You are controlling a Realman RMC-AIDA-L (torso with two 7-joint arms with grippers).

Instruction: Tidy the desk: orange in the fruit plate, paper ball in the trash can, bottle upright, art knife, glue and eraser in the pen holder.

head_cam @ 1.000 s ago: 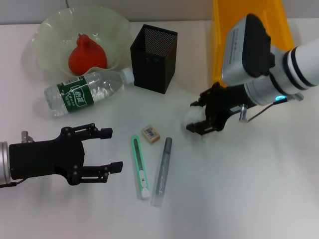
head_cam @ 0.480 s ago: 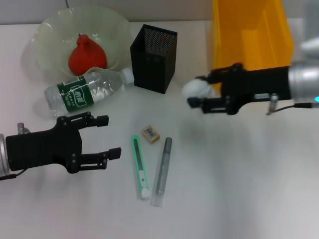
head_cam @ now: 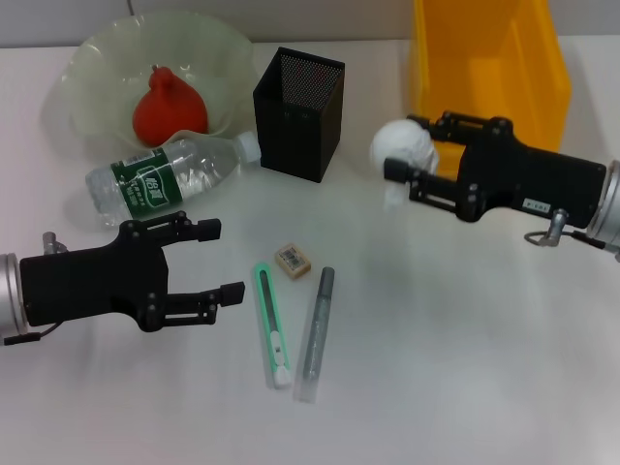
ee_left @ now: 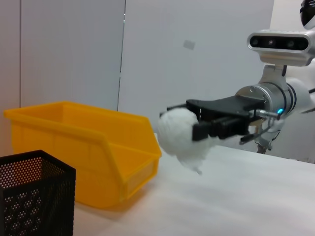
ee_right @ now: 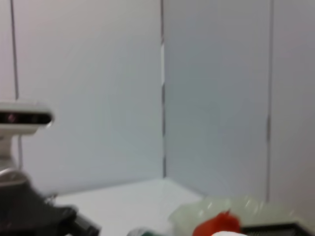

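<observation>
White paper ball (head_cam: 404, 147) pinched in your right claw (head_cam: 411, 167), up off desk (head_cam: 465, 339), beside yellow trash can (head_cam: 489, 68), not over it. Let go now, ball drops outside. Left claw (head_cam: 206, 262) spread wide, near bottle (head_cam: 165, 179).

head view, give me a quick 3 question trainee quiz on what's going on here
1. True or false: the paper ball already lies in the yellow bin.
2. Which is held? A) eraser B) paper ball C) bottle
3. Fill in: the red fruit sits in the ____.

Key:
1. False; the right gripper holds it above the desk, beside the bin.
2. B; the left gripper hovers with jaws open and empty.
3. Plate.
</observation>
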